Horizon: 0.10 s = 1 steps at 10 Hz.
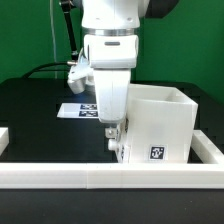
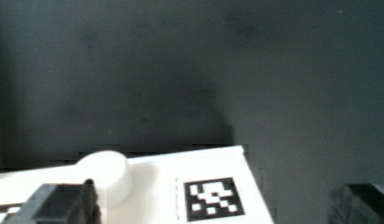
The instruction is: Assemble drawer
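The large white casing stands at the exterior view's right, open at the top, with a tag low on its front. A white tray stands on end against the casing's near corner, right under my hand. The wrist view shows the tray's face with a round knob and a square tag. My gripper is open. One finger overlaps the tray and the other finger stands clear of its edge. In the exterior view the gripper is low beside the casing. No second tray shows.
The marker board lies flat on the black table behind my arm. A long white border rail runs along the front, with another piece at the exterior view's left. Black cables hang behind the arm.
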Tool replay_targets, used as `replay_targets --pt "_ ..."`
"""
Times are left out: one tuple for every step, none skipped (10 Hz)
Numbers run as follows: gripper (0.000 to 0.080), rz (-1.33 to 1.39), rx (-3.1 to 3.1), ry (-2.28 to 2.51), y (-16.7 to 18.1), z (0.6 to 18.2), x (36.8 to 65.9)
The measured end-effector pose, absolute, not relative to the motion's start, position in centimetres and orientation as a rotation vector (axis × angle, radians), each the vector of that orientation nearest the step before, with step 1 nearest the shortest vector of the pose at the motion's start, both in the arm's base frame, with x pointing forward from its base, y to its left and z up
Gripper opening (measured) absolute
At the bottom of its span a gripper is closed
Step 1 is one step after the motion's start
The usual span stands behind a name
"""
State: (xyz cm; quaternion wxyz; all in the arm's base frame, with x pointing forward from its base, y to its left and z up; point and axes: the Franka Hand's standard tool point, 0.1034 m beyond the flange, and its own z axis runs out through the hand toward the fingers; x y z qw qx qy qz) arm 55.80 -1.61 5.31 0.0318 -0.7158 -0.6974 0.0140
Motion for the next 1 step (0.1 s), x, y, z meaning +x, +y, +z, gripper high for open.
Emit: replay_targets --pt "0.0649 0.044 -2.204 -2.147 -1.62 5.25 55.77"
